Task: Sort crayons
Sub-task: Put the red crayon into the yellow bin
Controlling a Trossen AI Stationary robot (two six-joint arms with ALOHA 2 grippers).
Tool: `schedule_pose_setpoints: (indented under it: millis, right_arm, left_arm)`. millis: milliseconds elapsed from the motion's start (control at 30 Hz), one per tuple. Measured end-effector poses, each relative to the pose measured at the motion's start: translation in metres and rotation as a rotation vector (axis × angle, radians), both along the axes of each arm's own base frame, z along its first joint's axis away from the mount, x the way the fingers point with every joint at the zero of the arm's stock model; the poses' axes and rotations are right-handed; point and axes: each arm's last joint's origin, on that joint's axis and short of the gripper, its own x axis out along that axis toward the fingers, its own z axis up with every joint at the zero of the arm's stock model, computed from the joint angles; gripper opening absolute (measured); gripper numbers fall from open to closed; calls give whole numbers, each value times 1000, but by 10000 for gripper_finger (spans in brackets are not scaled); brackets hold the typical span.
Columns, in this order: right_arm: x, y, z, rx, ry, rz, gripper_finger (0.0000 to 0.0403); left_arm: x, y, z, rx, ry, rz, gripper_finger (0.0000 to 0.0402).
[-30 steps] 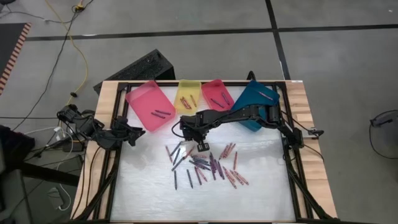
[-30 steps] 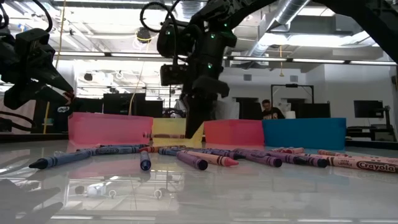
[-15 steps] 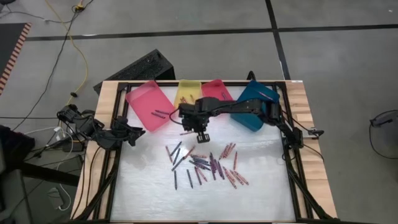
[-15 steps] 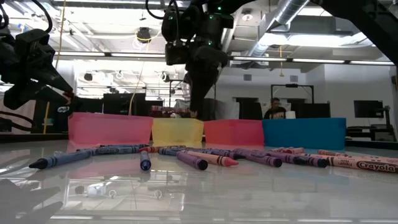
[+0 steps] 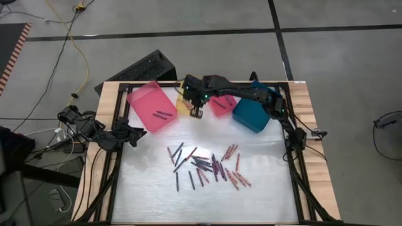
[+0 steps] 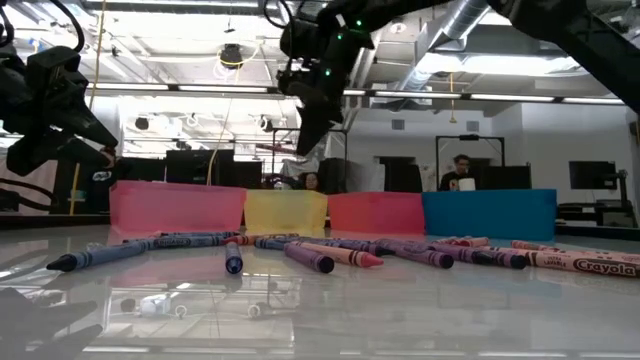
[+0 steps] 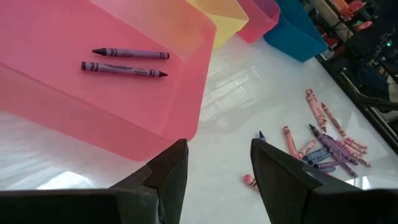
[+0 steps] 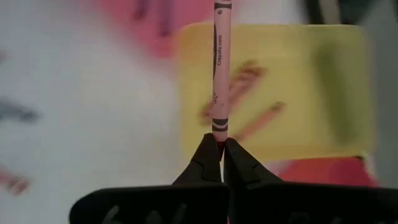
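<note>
Crayon (image 8: 221,68), paper-wrapped thin stick, clamped in right tool (image 8: 221,147); left tool (image 7: 217,163) apart

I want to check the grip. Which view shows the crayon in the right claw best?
The right wrist view: the pink crayon sticks out of the shut right claw over the yellow tray. High and low views show only the claw; the left wrist view misses it.

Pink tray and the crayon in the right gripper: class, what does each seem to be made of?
Pink tray: likely translucent plastic, glossy; light glows through its walls.
Crayon clamped in the right gripper: probably wax in a matte paper wrapper, which bears printed lettering and dark bands.
</note>
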Motion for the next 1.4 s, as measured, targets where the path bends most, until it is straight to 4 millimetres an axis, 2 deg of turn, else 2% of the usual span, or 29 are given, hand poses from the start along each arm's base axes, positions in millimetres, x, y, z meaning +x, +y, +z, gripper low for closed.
schedule_pose_setpoints:
  millis: [133, 267, 633, 1033, 1233, 1400]
  right_arm:
    - [-2, -22, -7, 46, -38, -197, 1]
    - [-1, -33, -16, 93, -87, -318, 1]
    - [22, -33, -54, 95, -82, -341, 1]
    - [18, -35, -55, 54, -43, -373, 6]
    - [20, -34, -51, 42, -53, -354, 51]
    - [22, -35, -31, 31, -110, -351, 79]
  left_arm:
    - [0, 0, 0, -6, -1, 8, 165]
    - [-1, 1, 0, -7, -4, 18, 165]
    - [-1, 2, 0, 7, -14, 48, 165]
    - [-1, 1, 0, -1, -13, 42, 165]
    - [-1, 1, 0, -2, -13, 43, 165]
    - [-1, 1, 0, -6, -16, 44, 165]
